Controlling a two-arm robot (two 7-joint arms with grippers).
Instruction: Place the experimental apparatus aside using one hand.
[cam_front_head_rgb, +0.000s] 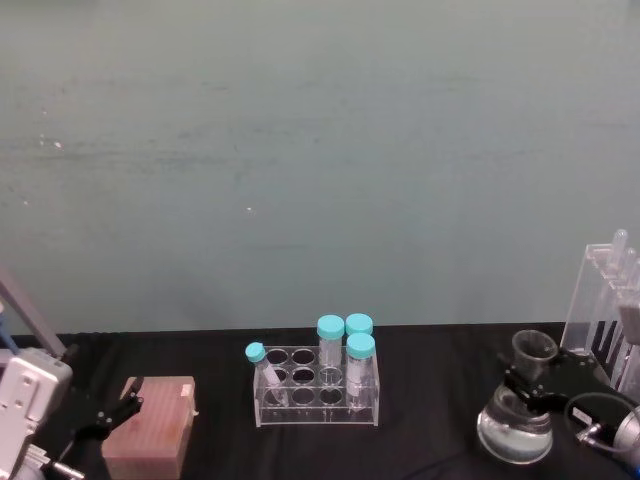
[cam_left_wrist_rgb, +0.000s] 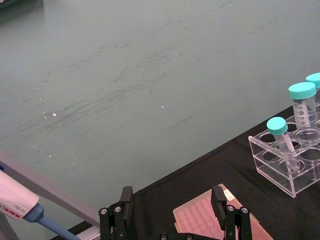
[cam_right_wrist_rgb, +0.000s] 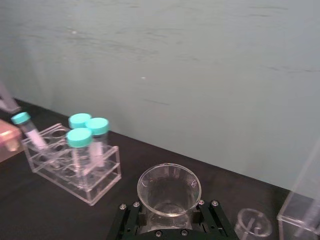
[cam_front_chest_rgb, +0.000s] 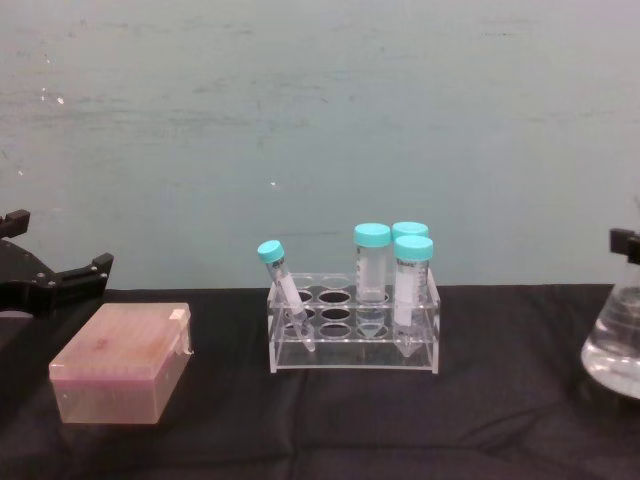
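Note:
The experimental apparatus stands at the table's right end. A large conical glass flask (cam_front_head_rgb: 513, 428) holds a little clear liquid, and my right gripper (cam_front_head_rgb: 533, 383) is shut around its neck. In the right wrist view the flask's open mouth (cam_right_wrist_rgb: 169, 187) sits between the black fingers (cam_right_wrist_rgb: 129, 214). Beside it are a small glass beaker (cam_right_wrist_rgb: 252, 223) and a tall clear acrylic rack (cam_front_head_rgb: 604, 305) with long tubes. The chest view catches the flask (cam_front_chest_rgb: 615, 350) at its right edge. My left gripper (cam_left_wrist_rgb: 172, 202) hangs open at the far left, above a pink box.
A low clear tube rack (cam_front_head_rgb: 318, 388) with several teal-capped tubes stands at the centre of the black cloth. The pink tip box (cam_front_head_rgb: 150, 428) sits at the left. A pipette (cam_left_wrist_rgb: 20, 206) lies near the left arm. A pale green wall rises behind the table.

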